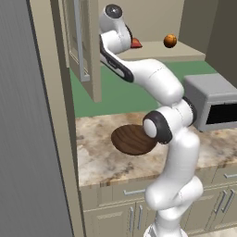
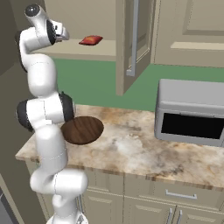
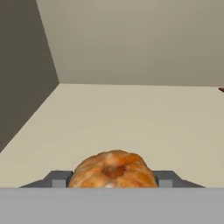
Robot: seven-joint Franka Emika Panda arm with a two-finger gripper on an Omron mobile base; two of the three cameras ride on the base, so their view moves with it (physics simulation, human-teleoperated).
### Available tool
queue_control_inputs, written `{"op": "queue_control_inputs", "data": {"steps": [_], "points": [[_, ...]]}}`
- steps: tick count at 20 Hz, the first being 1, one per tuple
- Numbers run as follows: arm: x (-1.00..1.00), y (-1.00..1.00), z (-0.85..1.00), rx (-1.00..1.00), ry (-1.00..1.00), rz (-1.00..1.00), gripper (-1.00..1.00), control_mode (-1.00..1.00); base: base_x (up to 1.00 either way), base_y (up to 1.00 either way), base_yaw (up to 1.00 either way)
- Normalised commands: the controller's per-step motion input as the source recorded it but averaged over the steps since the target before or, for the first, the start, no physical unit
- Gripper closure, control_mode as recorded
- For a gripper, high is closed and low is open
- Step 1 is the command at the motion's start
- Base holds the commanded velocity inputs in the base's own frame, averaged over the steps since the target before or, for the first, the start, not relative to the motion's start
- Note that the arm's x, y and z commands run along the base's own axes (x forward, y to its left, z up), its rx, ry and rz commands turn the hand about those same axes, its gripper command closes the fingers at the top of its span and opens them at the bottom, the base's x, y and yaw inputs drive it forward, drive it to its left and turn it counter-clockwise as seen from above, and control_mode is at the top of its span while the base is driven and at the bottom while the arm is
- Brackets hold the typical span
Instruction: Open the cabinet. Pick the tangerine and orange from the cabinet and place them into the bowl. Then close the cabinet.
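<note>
The cabinet [image 1: 95,69] stands open, its door [image 2: 132,43] swung out over the counter. My arm reaches up onto the cabinet's shelf [image 3: 131,118]. In the hand view my gripper [image 3: 113,177] is shut on the tangerine [image 3: 113,168], a lumpy orange fruit with a dimple, held between the two fingertips [image 3: 59,178] just above the shelf. The round orange [image 1: 170,40] lies further right on the same shelf, apart from the hand. The dark wooden bowl [image 1: 129,139] [image 2: 85,129] sits on the counter below, partly behind my arm.
A red packet [image 2: 91,40] lies on the shelf right of the hand. A grey microwave [image 2: 192,111] stands on the marble counter [image 2: 127,148] at the right. A tall grey panel [image 1: 23,139] closes off the left side.
</note>
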Motion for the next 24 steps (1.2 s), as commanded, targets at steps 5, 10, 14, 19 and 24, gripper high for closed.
{"op": "queue_control_inputs", "data": {"steps": [5, 10, 14, 19, 24], "points": [[-1.00, -0.32, -0.12, 0.05, 0.00, -0.02, 1.00, -1.00, 0.00, 0.00, 0.00], [-1.00, -0.54, -0.24, 0.08, 0.00, -0.07, 1.00, -1.00, 0.00, 0.00, 0.00], [-1.00, -0.74, -0.14, 0.11, 0.08, -0.12, 1.00, -1.00, 0.00, 0.00, 0.00], [-1.00, -0.68, -0.11, 0.07, 0.20, -0.14, 1.00, -1.00, 0.00, 0.00, 0.00], [-0.77, -0.34, -0.52, 0.01, 0.44, -0.12, 1.00, -1.00, 0.00, 0.00, 0.00]]}}
